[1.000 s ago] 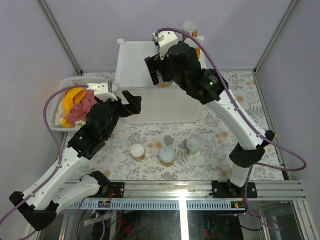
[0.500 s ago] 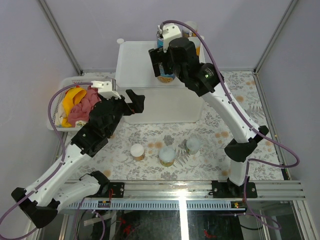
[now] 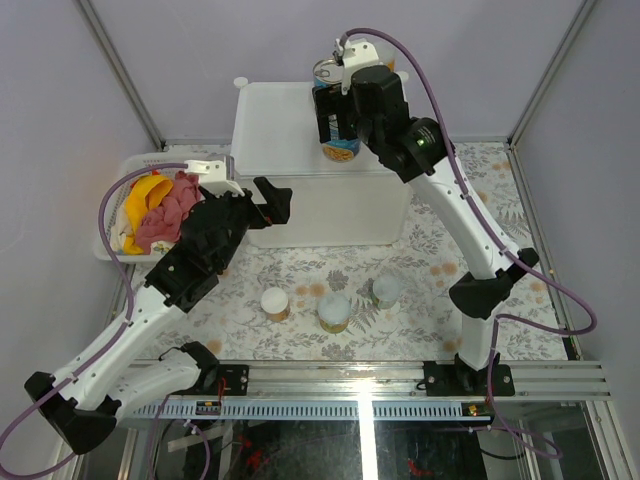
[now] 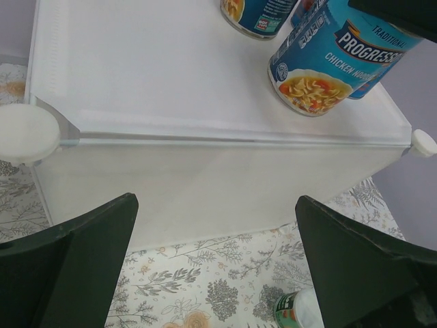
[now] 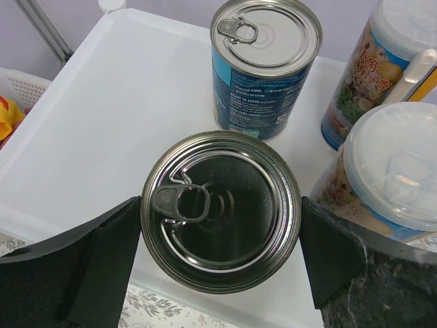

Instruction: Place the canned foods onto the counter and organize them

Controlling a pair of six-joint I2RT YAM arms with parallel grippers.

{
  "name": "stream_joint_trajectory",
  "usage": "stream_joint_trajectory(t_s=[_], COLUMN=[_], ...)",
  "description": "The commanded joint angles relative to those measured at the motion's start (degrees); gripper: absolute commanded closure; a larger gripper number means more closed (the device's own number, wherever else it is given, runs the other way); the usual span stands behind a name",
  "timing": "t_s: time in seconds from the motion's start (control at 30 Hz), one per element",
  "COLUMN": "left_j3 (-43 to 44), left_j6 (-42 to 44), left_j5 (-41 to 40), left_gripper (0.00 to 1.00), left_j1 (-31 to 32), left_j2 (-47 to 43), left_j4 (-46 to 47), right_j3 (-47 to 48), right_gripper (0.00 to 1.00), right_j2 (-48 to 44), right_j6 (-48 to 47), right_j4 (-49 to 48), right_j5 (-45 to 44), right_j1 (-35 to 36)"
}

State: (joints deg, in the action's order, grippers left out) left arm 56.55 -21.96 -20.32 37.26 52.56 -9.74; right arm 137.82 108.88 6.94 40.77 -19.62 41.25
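My right gripper point(image 3: 337, 128) is shut on a wide blue-labelled can point(image 3: 340, 150), held upright low over the right part of the counter point(image 3: 275, 125). In the right wrist view its fingers point(image 5: 109, 260) press both sides of the can point(image 5: 220, 210). A second blue can point(image 5: 265, 65) stands just behind it, and two pale-lidded canisters point(image 5: 399, 167) stand to its right. Three small white-lidded jars point(image 3: 334, 311) stand on the table in front. My left gripper point(image 3: 270, 203) is open and empty at the counter's front wall. The left wrist view shows the held can point(image 4: 334, 55).
A white mesh basket point(image 3: 118, 205) with a yellow cloth and a pink cloth point(image 3: 165, 215) sits left of the counter. The counter has round knobs at its corners point(image 4: 24, 130). A green-labelled jar point(image 4: 300, 311) stands on the patterned table below my left gripper.
My right gripper has carried the blue can back and to the right, over the counter's top, close to the second blue can. My left gripper has shifted slightly right.
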Motion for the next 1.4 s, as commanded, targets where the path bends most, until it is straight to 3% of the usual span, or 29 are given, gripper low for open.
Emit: stream_joint_trajectory(t_s=[0.0,1.37], left_j3=[1.06,-1.22], left_j6=[1.09,-0.34], left_j5=[0.44,-0.08], left_gripper=[0.0,0.0], left_j1=[0.28,0.28], left_j2=[0.31,-0.79], left_j4=[4.21,5.86], right_j3=[4.65,4.21], right_gripper=[1.0,0.95], right_j2=[-1.19,3.42], right_j6=[1.16,3.6], right_j4=[-9.64,-10.56], right_j5=[1.7,3.69], right_j1=[-0.47,-2.27])
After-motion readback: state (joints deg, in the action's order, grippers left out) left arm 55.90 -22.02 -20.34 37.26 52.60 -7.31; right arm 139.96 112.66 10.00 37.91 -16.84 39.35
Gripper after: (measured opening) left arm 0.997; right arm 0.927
